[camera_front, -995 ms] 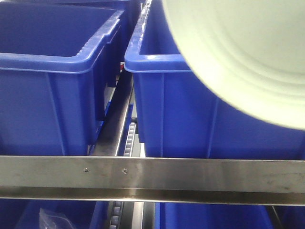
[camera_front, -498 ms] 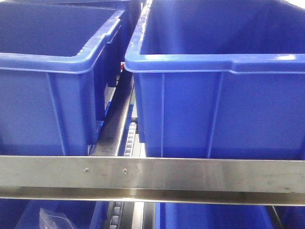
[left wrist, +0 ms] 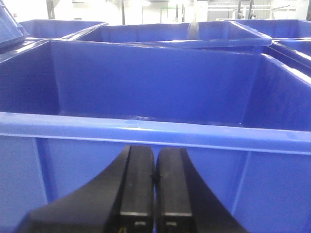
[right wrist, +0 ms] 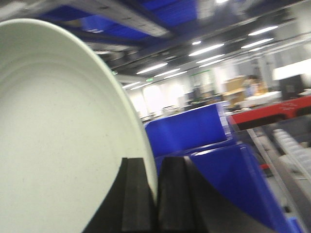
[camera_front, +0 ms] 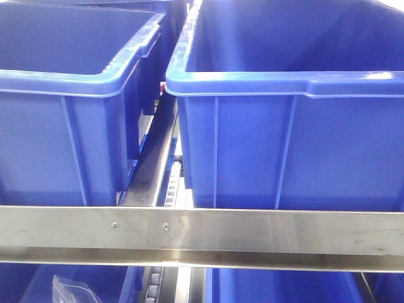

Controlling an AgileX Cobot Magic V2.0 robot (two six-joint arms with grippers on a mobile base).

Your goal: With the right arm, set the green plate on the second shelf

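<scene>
Between the right fingers (right wrist: 138, 194), clamped by its rim, sits the pale, faintly ringed green plate (right wrist: 58, 145).

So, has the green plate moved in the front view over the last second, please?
Yes: the green plate has left the front view, no longer covering the top-right of the right blue bin.

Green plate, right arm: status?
Right claw shut on green plate, at its rim. Left claw shut, empty, facing a blue bin. Plate absent from front view; blue bins occupy the shelf there.
</scene>
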